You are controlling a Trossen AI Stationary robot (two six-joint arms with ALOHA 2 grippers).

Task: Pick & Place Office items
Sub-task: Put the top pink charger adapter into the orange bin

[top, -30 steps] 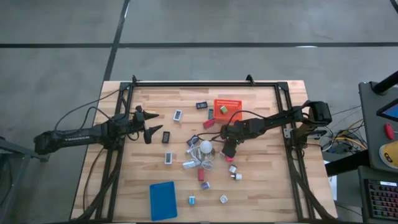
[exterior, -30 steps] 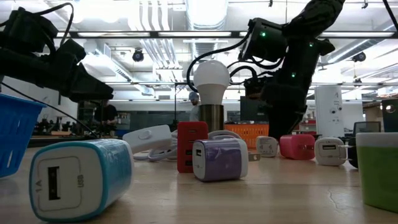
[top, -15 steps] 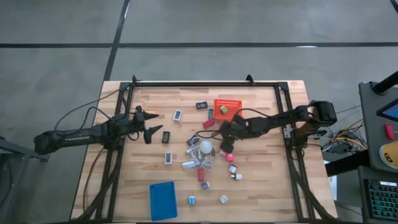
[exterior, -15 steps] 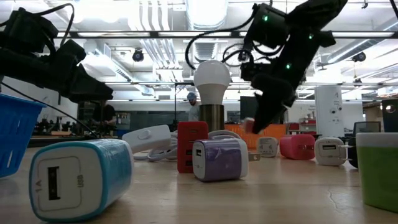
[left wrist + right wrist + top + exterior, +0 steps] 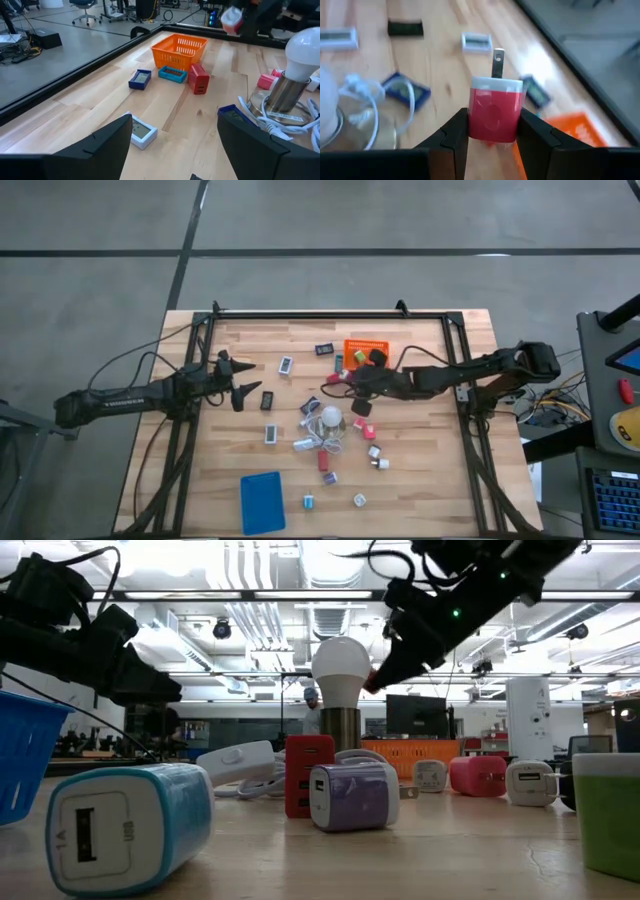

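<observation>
1. My landmark is the orange basket point(image 5: 365, 352) at the far side of the surface point(image 5: 420, 480).
2. My right hand point(image 5: 352, 379) is just beside the basket's near-left corner, lifted clear of the surface. Its fingers point(image 5: 454, 137) pinch a red plug point(image 5: 495, 113), prongs pointing forward.
3. From table height the hand point(image 5: 378, 677) hangs about level with the bulb point(image 5: 340, 665), so the plug is airborne, not resting on anything.
4. My left hand point(image 5: 243, 388) waits well left of the basket with its fingers spread and nothing between them point(image 5: 105, 145).
5. Done so far, as I judge it: the basket seems to hold one or two small items already, though I cannot make them out clearly. The blue basket point(image 5: 262, 502), far from the orange one at the near edge, looks empty from above.
6. Left to do: most of the job. A red block point(image 5: 198, 78), a blue flat piece point(image 5: 140, 79) and a teal one point(image 5: 173, 74) lie just beside the orange basket.
7. More items lie farther off toward the near edge: a pink plug point(image 5: 478, 776), a white cube point(image 5: 530, 782), a purple cube point(image 5: 353, 796) and a teal charger point(image 5: 130, 828).
8. Next, I reckon, is carrying the red plug over the basket rim and letting go.
</observation>
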